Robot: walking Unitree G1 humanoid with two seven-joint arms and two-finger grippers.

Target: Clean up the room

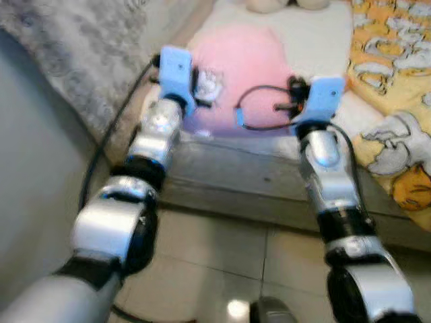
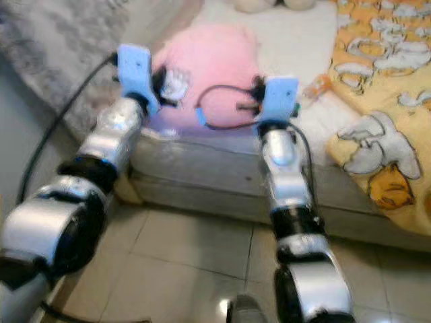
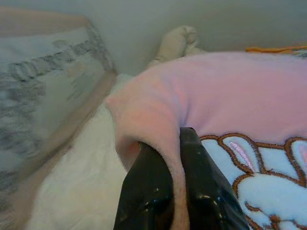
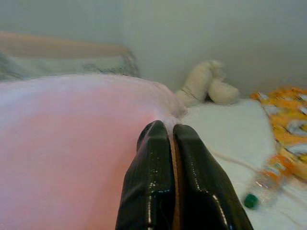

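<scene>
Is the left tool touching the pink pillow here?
Touching. In the left wrist view the left tool has its two black fingers closed on a fold of the pink pillow, fabric pinched between them.

i count one pink pillow (image 1: 246,64) on the bed, and two of my grippers on it: my left gripper (image 3: 175,143) pinching one edge, my right gripper (image 4: 165,132) pinching another. one yellow cartoon-print cover (image 1: 394,87) lies to my right. one plastic bottle (image 4: 263,188) with a green cap rests on the white sheet. one cream plush toy (image 4: 208,84) sits by the wall. one grey patterned bed guard stands to my left.
</scene>
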